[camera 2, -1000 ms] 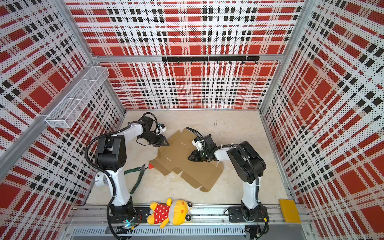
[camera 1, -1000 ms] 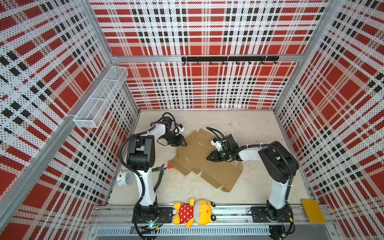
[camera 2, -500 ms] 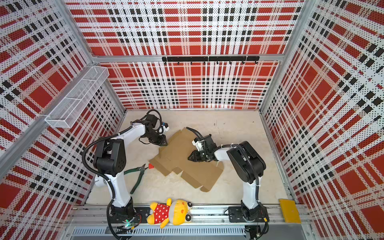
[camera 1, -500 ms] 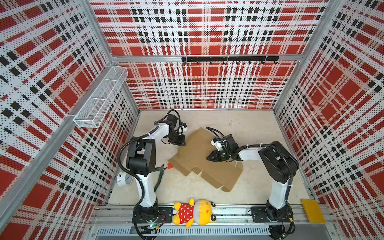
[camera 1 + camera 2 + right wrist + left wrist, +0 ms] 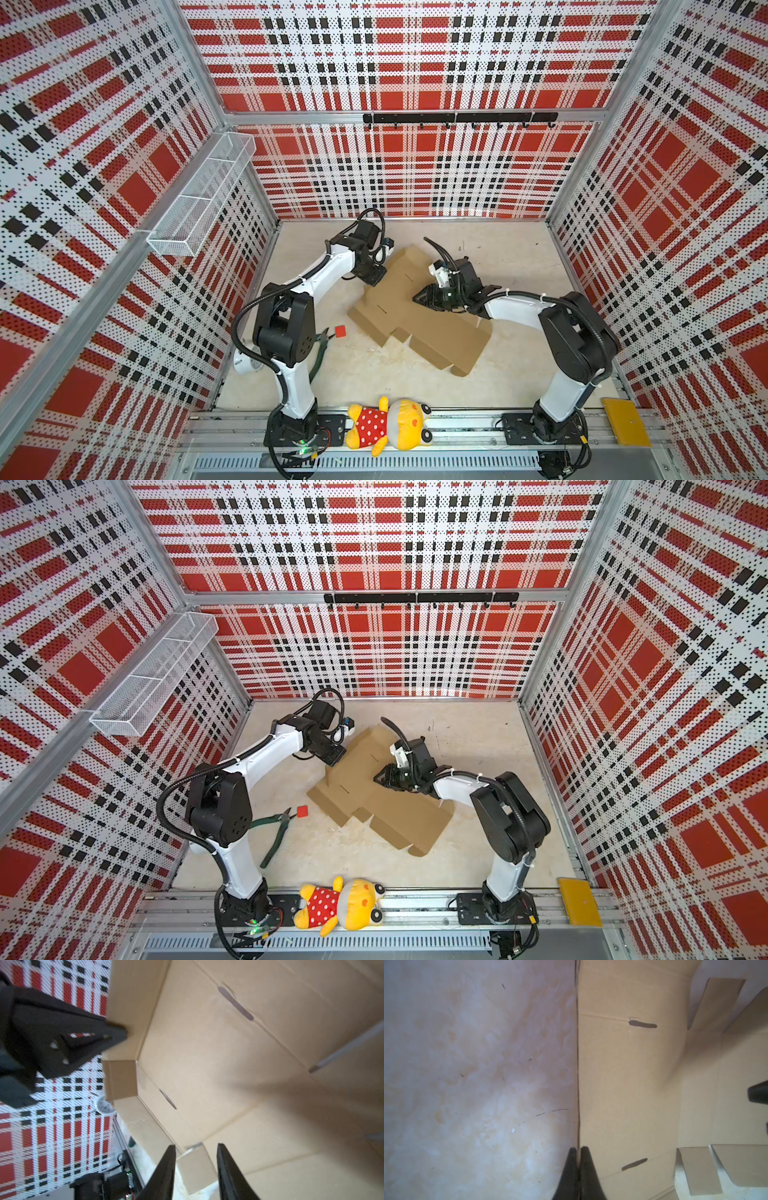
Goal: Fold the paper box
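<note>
Left gripper [image 5: 578,1148]: jaws closed flat on the thin edge of the paper box [image 5: 415,328], pinching one long side panel. Right gripper [image 5: 195,1145]: jaws parted, with nothing clamped between them as far as its wrist view shows. It is raised well above the middle panel. The box lies diagonally mid-table [image 5: 519,257] between the two arms, one end toward the back wall and the broad end toward the front rail. Progress, judged: early. The pinched side panel stands up on its crease, near upright in the right wrist view, and a small corner tab beside it is also lifted. The broad near end lies flat in both top views. Remaining: the other walls, tabs into slits, lid closed.
</note>
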`<state>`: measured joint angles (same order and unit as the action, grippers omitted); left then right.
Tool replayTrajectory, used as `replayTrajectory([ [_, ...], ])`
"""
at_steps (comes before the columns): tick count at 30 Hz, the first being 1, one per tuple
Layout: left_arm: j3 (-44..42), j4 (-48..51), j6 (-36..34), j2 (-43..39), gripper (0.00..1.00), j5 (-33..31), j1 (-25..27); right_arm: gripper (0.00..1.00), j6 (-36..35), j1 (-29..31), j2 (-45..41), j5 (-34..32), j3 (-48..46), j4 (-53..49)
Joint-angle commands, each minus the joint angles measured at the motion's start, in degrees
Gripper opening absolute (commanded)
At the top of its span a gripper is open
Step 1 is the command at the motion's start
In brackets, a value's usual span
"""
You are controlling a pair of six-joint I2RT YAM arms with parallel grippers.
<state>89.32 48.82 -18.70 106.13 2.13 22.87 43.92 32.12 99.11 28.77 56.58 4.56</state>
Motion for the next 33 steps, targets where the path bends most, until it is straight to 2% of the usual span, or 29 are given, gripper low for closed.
replayTrajectory([
  [1,2.10,-4.58,-6.40,-4.26,0.07,-8.63,3.15,0.37,9.53,-0.69,-3.93,-5.20,4.02,1.27],
  [9,-2.93,-25.01,-25.10,-7.39,0.09,-21.04,9.68,0.37,25.73,-5.49,-12.50,-11.00,1.18,7.91],
  [15,-8.27,-40.65,-35.08,-7.80,0.08,-23.14,12.03,0.44,27.94,-7.98,-15.60,-13.47,0.68,6.98],
  [20,-10.26,-43.11,-37.44,-7.35,0.08,-22.61,13.78,0.46,32.83,-9.52,-14.48,-14.13,-0.87,11.72],
  [33,-13.53,-46.52,-39.42,-6.15,0.08,-23.69,16.46,0.48,37.03,-9.79,-8.33,-12.87,1.79,16.80],
])
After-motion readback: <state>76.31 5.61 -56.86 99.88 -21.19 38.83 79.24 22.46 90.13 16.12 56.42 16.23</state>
